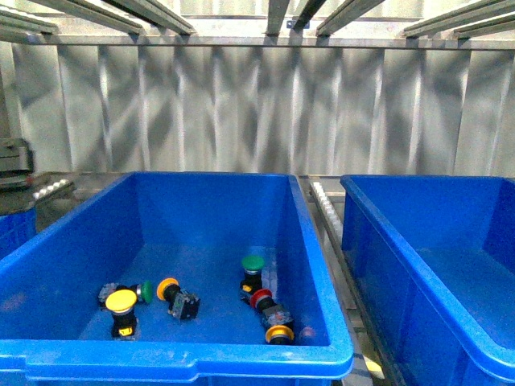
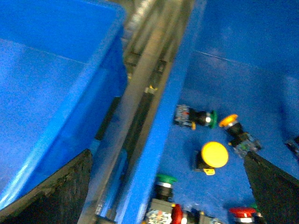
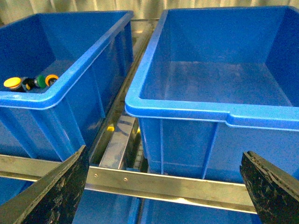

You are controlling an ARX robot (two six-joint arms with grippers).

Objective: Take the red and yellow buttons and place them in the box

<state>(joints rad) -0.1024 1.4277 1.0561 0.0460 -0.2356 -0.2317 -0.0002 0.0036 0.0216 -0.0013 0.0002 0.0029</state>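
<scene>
Several push buttons lie in the middle blue bin (image 1: 177, 350). Among them are a yellow button (image 1: 121, 301), an orange-yellow one (image 1: 167, 288), a red button (image 1: 261, 299) and another yellow one (image 1: 279, 334), mixed with green ones (image 1: 253, 263). To the right stands the empty blue box (image 1: 434, 209). My left gripper (image 2: 167, 156) hangs open over that bin's rim, above the yellow button (image 2: 215, 154) and a red one (image 2: 242, 212). Low in front of the box (image 3: 187, 112), my right gripper (image 3: 162, 156) is open and holds nothing. Part of one arm shows in the front view.
A metal roller rail (image 1: 326, 211) runs between the bins, and a steel crossbar (image 3: 163, 184) lies below their fronts. Another blue bin (image 2: 46, 70) sits past the rail (image 2: 145, 60) on the middle bin's far side. A corrugated metal wall (image 1: 257, 104) closes the back.
</scene>
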